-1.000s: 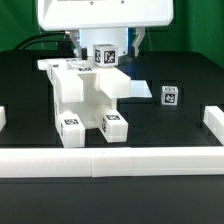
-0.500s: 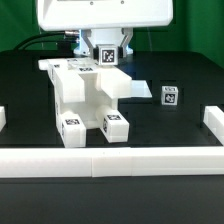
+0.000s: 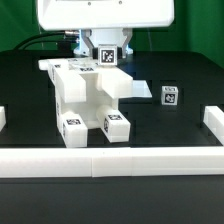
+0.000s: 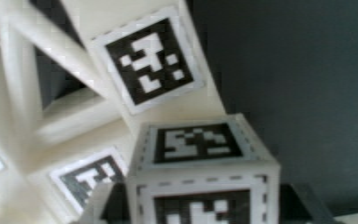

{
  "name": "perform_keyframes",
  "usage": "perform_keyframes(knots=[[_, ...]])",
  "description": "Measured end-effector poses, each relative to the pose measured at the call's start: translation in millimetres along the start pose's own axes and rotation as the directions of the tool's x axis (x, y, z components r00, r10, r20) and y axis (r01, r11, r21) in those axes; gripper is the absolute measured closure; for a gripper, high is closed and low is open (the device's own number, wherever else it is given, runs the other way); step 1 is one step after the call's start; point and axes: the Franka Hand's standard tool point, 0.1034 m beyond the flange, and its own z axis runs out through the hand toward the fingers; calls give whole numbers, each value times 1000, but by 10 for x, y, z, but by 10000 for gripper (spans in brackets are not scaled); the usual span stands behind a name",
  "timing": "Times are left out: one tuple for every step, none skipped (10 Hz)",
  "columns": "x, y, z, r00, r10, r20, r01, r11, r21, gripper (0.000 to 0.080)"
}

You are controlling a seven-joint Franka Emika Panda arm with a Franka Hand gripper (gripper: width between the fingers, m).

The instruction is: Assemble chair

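Observation:
The partly built chair point(image 3: 85, 97) stands mid-table in the exterior view, a blocky white structure with tagged feet toward the front. My gripper point(image 3: 107, 58) hangs just behind its top and is shut on a small white tagged chair part point(image 3: 107, 53), at the top of the structure. In the wrist view the same part point(image 4: 201, 148) sits between my dark fingers, with my gripper point(image 4: 201, 205) around its lower end. The chair's slanted frame with its tags point(image 4: 144, 62) is close beside it. A second small tagged part point(image 3: 170, 96) lies loose to the exterior view's right.
A long low white border wall point(image 3: 110, 161) runs along the front. Short wall pieces stand at the exterior view's left point(image 3: 3, 117) and right point(image 3: 212, 118). Cables run along the back behind the arm.
My gripper has closed on the tagged part, then held still. The chair structure has shifted slightly to the exterior view's right; the loose part has not moved.

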Motion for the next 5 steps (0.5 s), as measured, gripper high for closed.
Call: perform_keyframes(knots=[[-7, 9, 4, 999, 32, 0, -32, 999, 1, 517], [-6, 16, 5, 993, 115, -4, -115, 993, 10, 517], [-7, 18, 5, 983, 184, -3, -184, 983, 14, 517], [-13, 17, 8, 952, 307, 2, -307, 952, 13, 517], [-13, 20, 9, 927, 376, 3, -376, 926, 13, 517]])
